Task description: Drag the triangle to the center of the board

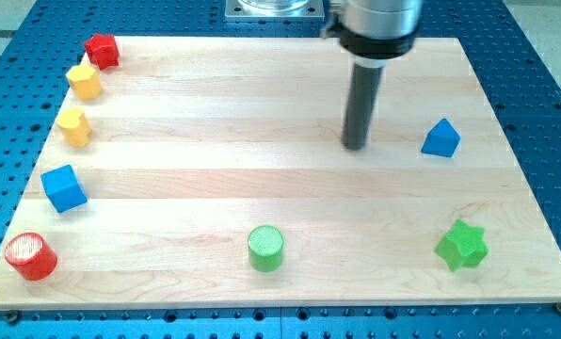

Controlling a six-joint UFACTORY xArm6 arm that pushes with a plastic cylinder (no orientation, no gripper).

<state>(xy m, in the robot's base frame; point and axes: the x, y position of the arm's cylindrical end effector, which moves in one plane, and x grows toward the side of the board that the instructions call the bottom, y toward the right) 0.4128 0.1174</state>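
Observation:
The blue triangle point(440, 138) lies on the wooden board point(215, 188) at the view's right, in the upper half. My tip point(356, 146) rests on the board to the left of the triangle, about a block's width of bare wood between them. The dark rod rises straight up from the tip to the arm's body at the view's top.
A green star point(461, 246) is at the lower right and a green cylinder point(266, 249) at the bottom middle. Along the left edge lie a red block point(102, 50), two yellow blocks point(85, 81) point(73, 125), a blue cube point(64, 187) and a red cylinder point(30, 256).

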